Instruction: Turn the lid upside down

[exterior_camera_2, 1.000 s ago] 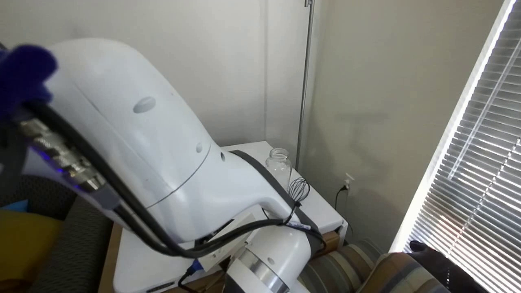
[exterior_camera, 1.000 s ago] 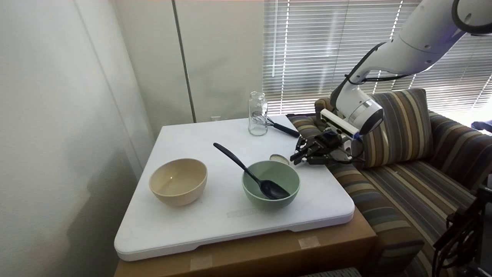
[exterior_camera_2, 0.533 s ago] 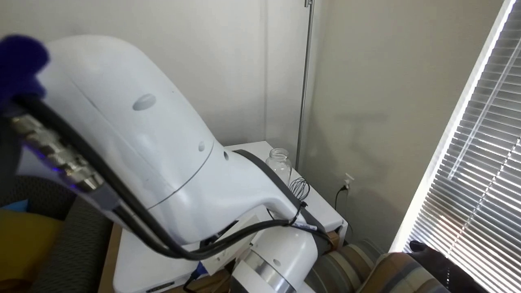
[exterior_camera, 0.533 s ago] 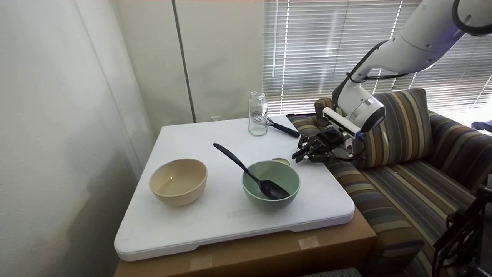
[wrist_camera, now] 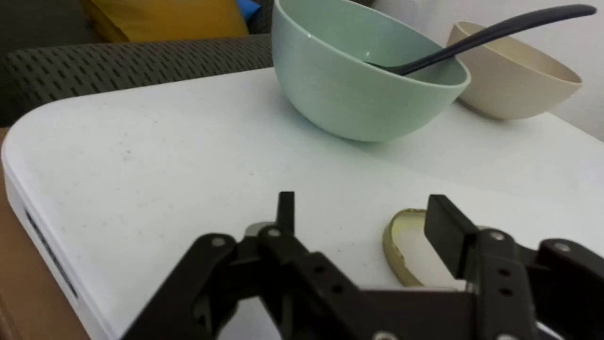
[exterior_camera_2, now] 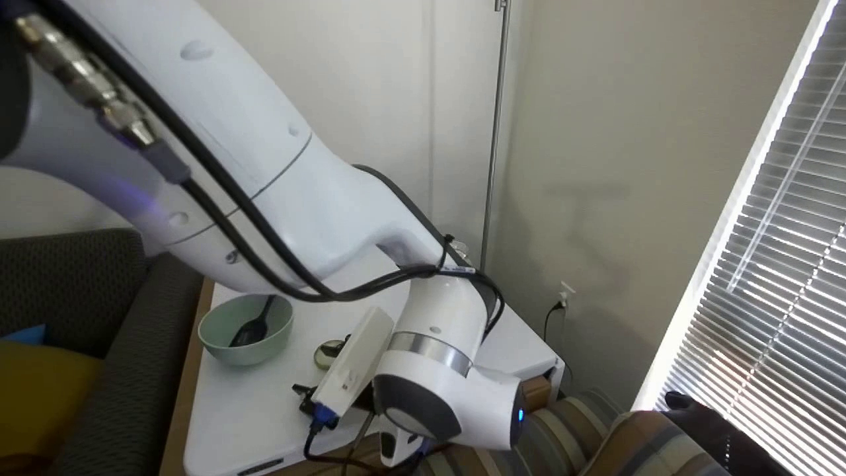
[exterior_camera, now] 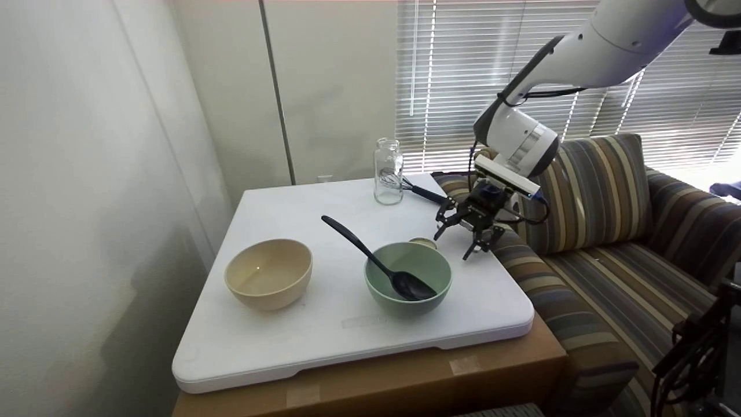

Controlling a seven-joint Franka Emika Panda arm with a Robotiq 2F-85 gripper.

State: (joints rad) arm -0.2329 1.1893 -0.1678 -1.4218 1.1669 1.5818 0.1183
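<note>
The lid (wrist_camera: pixel 410 243) lies on the white table with its gold rim upward and its recessed pale inside showing. In an exterior view the lid (exterior_camera: pixel 425 241) is partly hidden behind the green bowl, and the lid (exterior_camera_2: pixel 324 360) also shows partly behind my gripper in an exterior view. My gripper (wrist_camera: pixel 361 208) is open just above the table, with nothing held. In the wrist view its right finger (wrist_camera: pixel 448 236) stands in front of part of the lid; whether they touch I cannot tell. An exterior view shows the gripper (exterior_camera: pixel 451 247) spread beside the lid.
The green bowl (wrist_camera: pixel 358 104) with a black spoon (wrist_camera: pixel 495 33) stands close to the lid. Beyond it is a beige bowl (exterior_camera: pixel 269 278). A glass jar (exterior_camera: pixel 388 174) and a whisk (exterior_camera: pixel 428 194) are at the back. The table edge (wrist_camera: pixel 52 255) runs near my gripper.
A second ago the lid was tilted near my narrower fingers; half a second ago it lay flatter, apart from them. Since then the jaws have spread wide and the wrist and arm have turned.
</note>
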